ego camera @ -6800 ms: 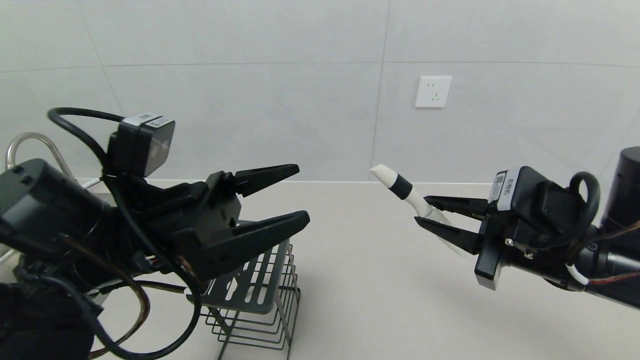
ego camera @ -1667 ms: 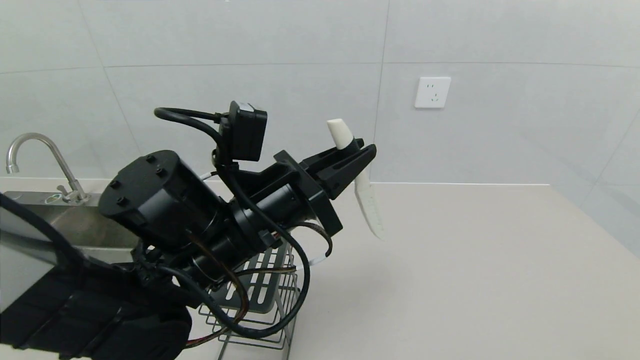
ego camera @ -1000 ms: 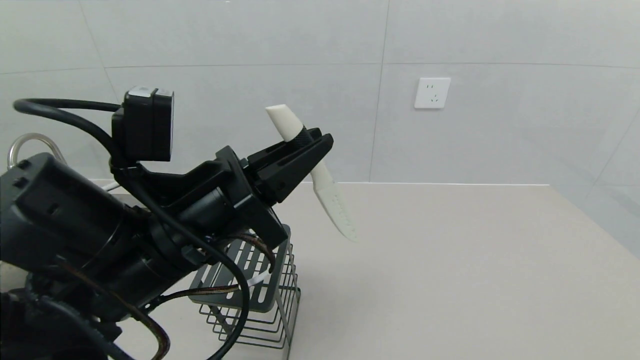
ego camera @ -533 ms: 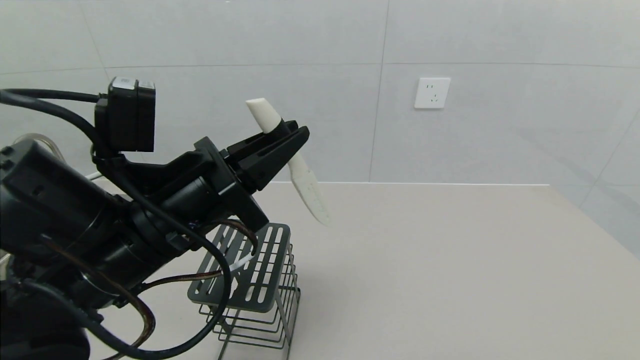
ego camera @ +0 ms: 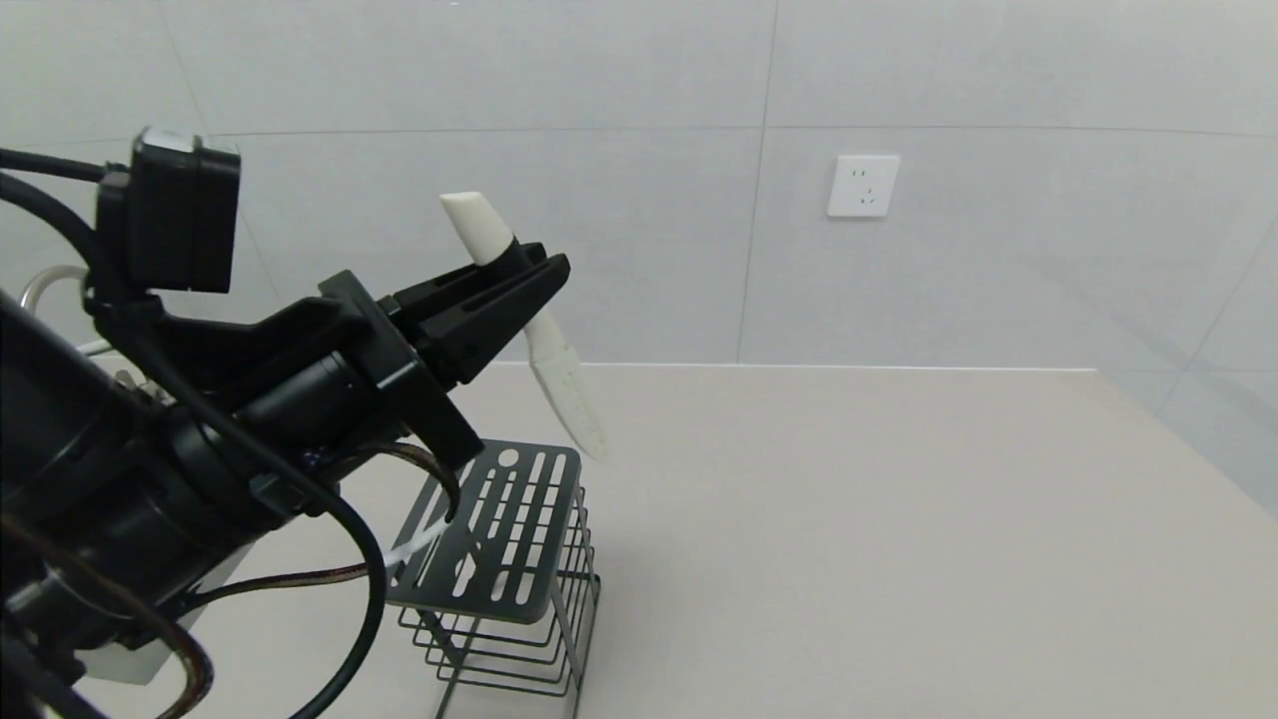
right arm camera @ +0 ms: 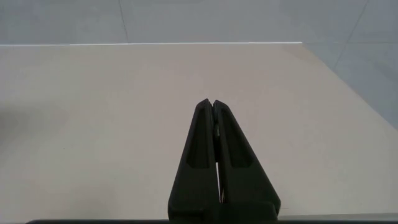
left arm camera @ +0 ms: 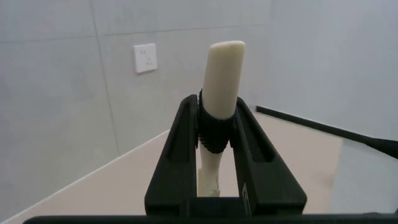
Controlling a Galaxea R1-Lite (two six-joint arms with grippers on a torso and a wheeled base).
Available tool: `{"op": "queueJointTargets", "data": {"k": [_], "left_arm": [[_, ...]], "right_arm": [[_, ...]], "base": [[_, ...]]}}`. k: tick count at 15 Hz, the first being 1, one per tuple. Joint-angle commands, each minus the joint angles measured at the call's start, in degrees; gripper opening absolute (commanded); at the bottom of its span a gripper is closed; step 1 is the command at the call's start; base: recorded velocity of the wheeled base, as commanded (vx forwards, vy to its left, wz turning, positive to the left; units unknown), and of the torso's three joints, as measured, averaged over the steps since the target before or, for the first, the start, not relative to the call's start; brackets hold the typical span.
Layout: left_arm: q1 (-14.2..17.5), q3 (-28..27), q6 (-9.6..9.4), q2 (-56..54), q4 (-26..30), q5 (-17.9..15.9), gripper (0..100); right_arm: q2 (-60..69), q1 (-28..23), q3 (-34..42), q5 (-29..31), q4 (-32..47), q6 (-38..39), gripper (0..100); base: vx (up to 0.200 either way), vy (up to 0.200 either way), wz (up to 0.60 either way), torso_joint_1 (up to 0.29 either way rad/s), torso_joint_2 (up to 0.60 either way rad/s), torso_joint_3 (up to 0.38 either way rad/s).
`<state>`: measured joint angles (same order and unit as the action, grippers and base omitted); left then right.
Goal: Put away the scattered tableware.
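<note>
Head view: I see a pale beige countertop (ego camera: 899, 519) meeting a grey tiled wall (ego camera: 599, 80) that carries a white wall socket (ego camera: 864, 185). My left gripper (ego camera: 534, 280) is raised above a dark wire rack with a slotted top (ego camera: 509, 519). It clamps a white knife with a black collar (ego camera: 564, 384), handle up, blade slanting down near the rack's top.

Left wrist view: the fingers (left arm camera: 180, 143) pinch that collar.

Right wrist view: my right gripper (right arm camera: 213, 112) is pressed together, low over the countertop (right arm camera: 93, 124).
</note>
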<state>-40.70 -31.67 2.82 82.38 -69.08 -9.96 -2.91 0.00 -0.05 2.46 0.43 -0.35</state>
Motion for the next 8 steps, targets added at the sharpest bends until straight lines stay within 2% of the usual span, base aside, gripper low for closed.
{"op": "queueJointTargets", "data": {"k": [1, 2, 4, 6, 7, 8], "left_arm": [[-0.43, -0.15, -0.36, -1.7, 0.09, 1.17, 0], [-0.52, -0.15, -0.53, -2.05, 0.09, 1.17, 0], [-0.52, 0.03, -4.05, -3.55, 0.97, 2.23, 0], [-1.13, 0.03, -7.21, -3.81, 2.81, 7.67, 0], [-3.07, 0.03, -8.44, -3.9, 4.57, 10.66, 0], [-5.44, -0.15, -8.79, -3.9, 6.24, 14.09, 0]], "right_arm": [[2.03, -0.18, -0.04, -0.27, -0.08, 0.18, 0], [1.95, -0.18, -0.04, -0.35, -0.08, 0.18, 0], [1.95, -0.18, -0.04, -0.27, -0.08, 0.18, 0], [1.95, -0.18, -0.04, -0.35, -0.08, 0.18, 0], [2.03, -0.18, -0.04, -0.35, -0.08, 0.18, 0], [2.03, -0.18, -0.04, -0.35, -0.08, 0.18, 0]], "base": [[0.0, 0.0, 0.0, 0.0, 0.0, 0.0], [0.0, 0.0, 0.0, 0.0, 0.0, 0.0], [0.0, 0.0, 0.0, 0.0, 0.0, 0.0], [0.0, 0.0, 0.0, 0.0, 0.0, 0.0], [0.0, 0.0, 0.0, 0.0, 0.0, 0.0], [0.0, 0.0, 0.0, 0.0, 0.0, 0.0]]}}
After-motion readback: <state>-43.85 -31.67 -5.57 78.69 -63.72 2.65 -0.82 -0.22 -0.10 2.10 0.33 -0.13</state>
